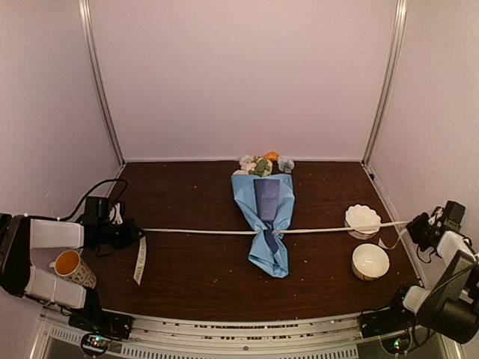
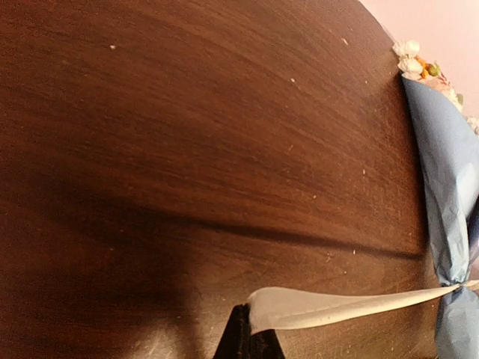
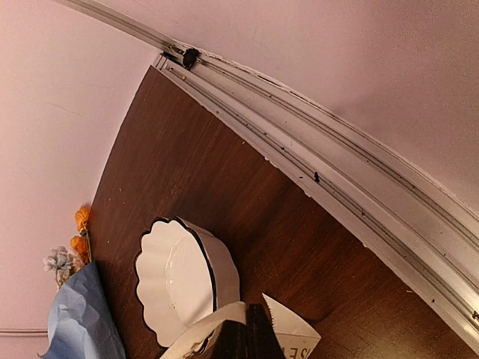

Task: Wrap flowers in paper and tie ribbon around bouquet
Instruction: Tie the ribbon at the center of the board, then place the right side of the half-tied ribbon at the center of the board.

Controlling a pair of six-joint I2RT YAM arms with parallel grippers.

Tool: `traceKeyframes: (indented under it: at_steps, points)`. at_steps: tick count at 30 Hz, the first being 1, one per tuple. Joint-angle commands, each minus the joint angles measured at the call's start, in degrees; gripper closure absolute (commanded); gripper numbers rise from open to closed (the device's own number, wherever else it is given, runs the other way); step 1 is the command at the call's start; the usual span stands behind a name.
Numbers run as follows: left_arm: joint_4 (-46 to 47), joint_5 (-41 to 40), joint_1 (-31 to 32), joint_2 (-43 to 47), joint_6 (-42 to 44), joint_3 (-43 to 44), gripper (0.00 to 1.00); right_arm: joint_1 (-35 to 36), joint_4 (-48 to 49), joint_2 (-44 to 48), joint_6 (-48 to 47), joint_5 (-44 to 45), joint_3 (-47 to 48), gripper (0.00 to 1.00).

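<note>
Blue-paper bouquet [image 1: 266, 217] lies at middle of table [image 1: 194, 284], blooms toward far edge, narrow tail toward near edge. Cream ribbon [image 1: 202, 231] knotted around its waist, stretched taut in one straight line toward left and right edges. Near left edge, left gripper [image 1: 137, 233] has jaws closed on ribbon; short loose tail lies just beside it. Near right edge, right gripper [image 1: 415, 223] clamps other end. Taut ribbon crosses over scalloped bowl [image 1: 362, 218]; round bowl [image 1: 370, 261] sits toward near-right corner. Orange-lined mug [image 1: 71, 266] beside left arm.
</note>
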State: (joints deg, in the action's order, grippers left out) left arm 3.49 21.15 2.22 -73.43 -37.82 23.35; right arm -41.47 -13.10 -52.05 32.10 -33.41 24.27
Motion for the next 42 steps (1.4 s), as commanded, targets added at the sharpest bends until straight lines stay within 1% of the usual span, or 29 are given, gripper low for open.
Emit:
traceKeyframes:
  at_steps: [1, 4, 11, 13, 17, 19, 21, 25, 27, 30, 32, 34, 35, 36, 37, 39, 41, 42]
  points:
    - [2.03, -10.66, -9.12, 1.99, -1.60, -2.25, 1.00, -5.69, 7.47, 0.39, 0.16, 9.59, 3.28, 1.00]
    - [1.18, -10.40, -10.94, 2.76, -0.78, -3.06, 1.00, -5.82, 6.09, 0.77, -0.85, 9.79, 3.97, 1.00]
    - [0.17, -12.43, -11.76, 4.08, 0.03, -4.47, 1.00, -7.44, 7.00, 1.06, -0.19, 10.26, 3.44, 1.00]
    - [-0.23, -13.33, -11.83, 4.49, 0.34, -4.70, 1.00, -7.64, 6.95, 0.91, -0.23, 10.18, 3.56, 1.00]
    - [-0.67, -12.61, -11.64, 5.67, 1.77, -4.83, 1.00, -7.47, 7.63, 0.56, -0.65, 9.47, 3.68, 1.00]
    - [-0.79, -12.45, -9.94, 7.10, 2.18, -4.96, 1.00, -5.56, 8.34, 0.78, -0.97, 9.62, 3.51, 1.00]
    - [-2.78, -14.66, -4.98, 8.68, 3.49, -3.51, 1.00, 0.52, 8.21, 0.75, -2.62, 10.43, 4.17, 1.00]
    - [-2.70, -17.12, 8.31, 12.94, 5.47, 0.76, 1.00, 19.82, 6.07, 0.43, -10.23, 13.79, 8.23, 1.00]
    - [-2.66, -17.62, 13.42, 14.80, 7.22, 3.70, 1.00, 26.79, 5.78, 1.12, -11.68, 14.45, 9.61, 1.00]
    - [-3.38, -17.00, 20.05, 17.13, 12.04, 9.57, 1.00, 35.92, 5.71, 2.44, -14.22, 14.32, 11.89, 1.00]
    - [-4.58, -15.82, 25.62, 17.88, 16.75, 13.97, 1.00, 44.10, 3.06, 2.35, -17.97, 13.59, 15.55, 1.00]
    - [-6.80, -16.30, 31.06, 18.23, 21.45, 19.33, 1.00, 51.76, -0.95, 2.31, -21.89, 10.56, 20.08, 1.00]
    - [-8.26, -17.42, 33.96, 18.25, 23.99, 22.15, 1.00, 54.80, -2.23, 2.65, -23.09, 5.85, 22.11, 1.00]
    - [-9.85, -18.63, 36.68, 18.13, 25.99, 25.07, 1.00, 57.39, -2.62, 3.30, -23.26, 3.40, 23.50, 1.00]
    - [-11.21, -19.29, 38.93, 17.91, 27.88, 27.60, 1.00, 59.55, -2.36, 4.40, -22.55, -0.96, 24.25, 1.00]
    - [-13.07, -19.16, 42.81, 17.41, 30.58, 31.97, 1.00, 63.43, -1.01, 7.11, -20.29, -5.00, 24.46, 1.00]
    - [-13.56, -18.37, 46.47, 16.86, 32.98, 34.73, 1.00, 66.57, -0.90, 9.87, -18.09, -6.76, 23.05, 1.00]
    - [-13.59, -18.13, 48.25, 16.39, 34.09, 35.67, 1.00, 68.00, -1.08, 11.12, -16.18, -5.59, 21.67, 1.00]
